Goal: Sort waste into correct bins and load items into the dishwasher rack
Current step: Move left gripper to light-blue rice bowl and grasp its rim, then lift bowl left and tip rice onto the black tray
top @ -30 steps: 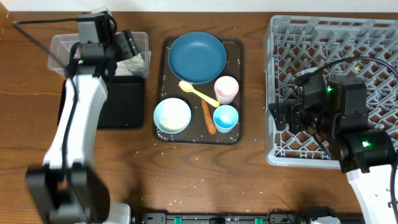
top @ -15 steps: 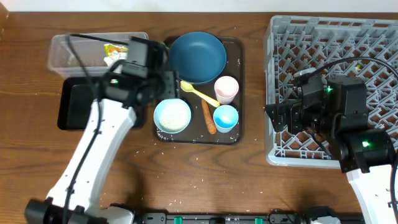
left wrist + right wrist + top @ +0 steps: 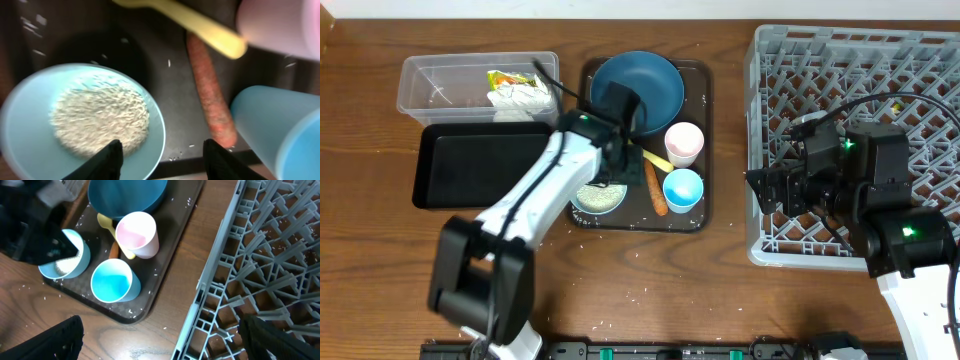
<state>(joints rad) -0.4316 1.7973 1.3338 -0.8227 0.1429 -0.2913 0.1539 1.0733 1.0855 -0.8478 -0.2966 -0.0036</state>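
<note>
- Pale blue bowl (image 3: 156, 125) with white rice (image 3: 100, 117) in it sits right by the left claw (image 3: 162, 160).
- That claw's tips are apart and hold nothing, between the bowl and the orange stick (image 3: 210, 95).
- Past the stick are the light blue cup (image 3: 275, 125), yellow spoon (image 3: 200, 25) and pink cup (image 3: 275, 20).
- The right claw (image 3: 165, 345) is wide open and holds nothing, beside the grey rack (image 3: 260, 240).
- Far off, the wrapper (image 3: 505, 80) and tissue (image 3: 525, 98) lie in the clear tub (image 3: 440, 80).

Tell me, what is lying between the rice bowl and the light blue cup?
The orange-brown stick lies between the bowl and the light blue cup, on the brown tray. The left wrist view shows it best.
</note>
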